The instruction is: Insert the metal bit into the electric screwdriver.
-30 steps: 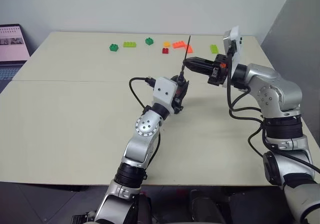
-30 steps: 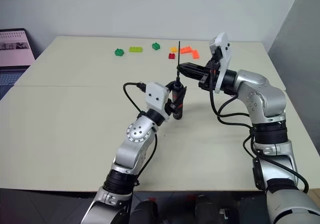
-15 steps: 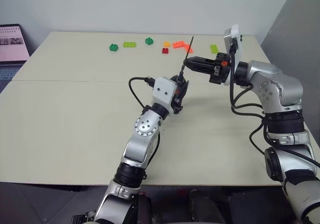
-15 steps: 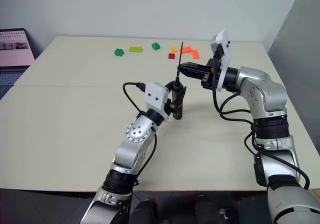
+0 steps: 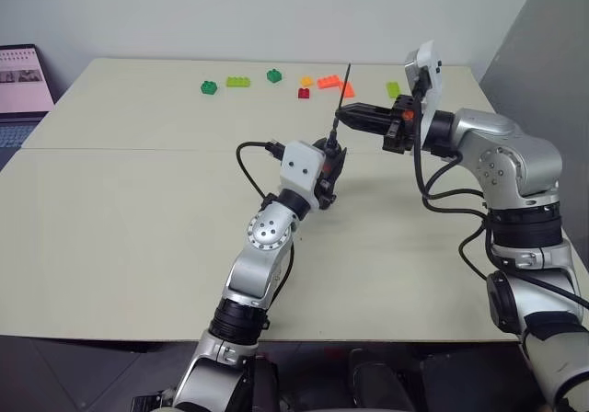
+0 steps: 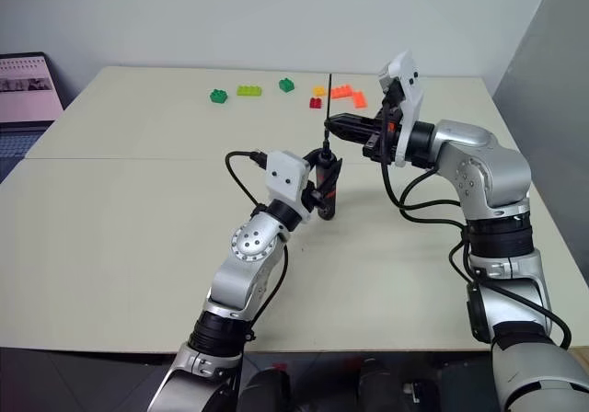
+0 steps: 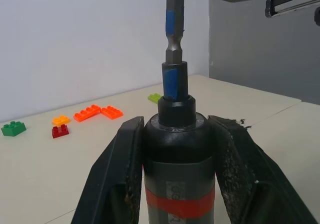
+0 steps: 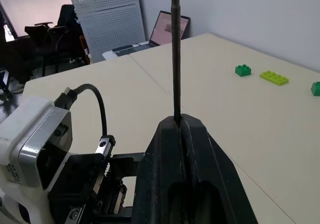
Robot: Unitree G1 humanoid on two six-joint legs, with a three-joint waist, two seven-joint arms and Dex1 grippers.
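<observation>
left gripper (image 5: 333, 159) partly open, right gripper (image 5: 342, 114) shut

The slim black electric screwdriver (image 7: 176, 169) had a smooth, semi-matt plastic body with a glossy red band. The thin grey metal bit (image 7: 174, 31) looked like brushed steel with blue painted patches. The left gripper's black fingers (image 7: 117, 179) were matt with a rough, grainy face. The pale beige table (image 5: 138, 210) was smooth and matt. The small coloured toy bricks (image 5: 238, 82) were shiny plastic.

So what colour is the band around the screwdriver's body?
Red, on the electric screwdriver held by the left gripper; clearest in the left wrist view.
</observation>
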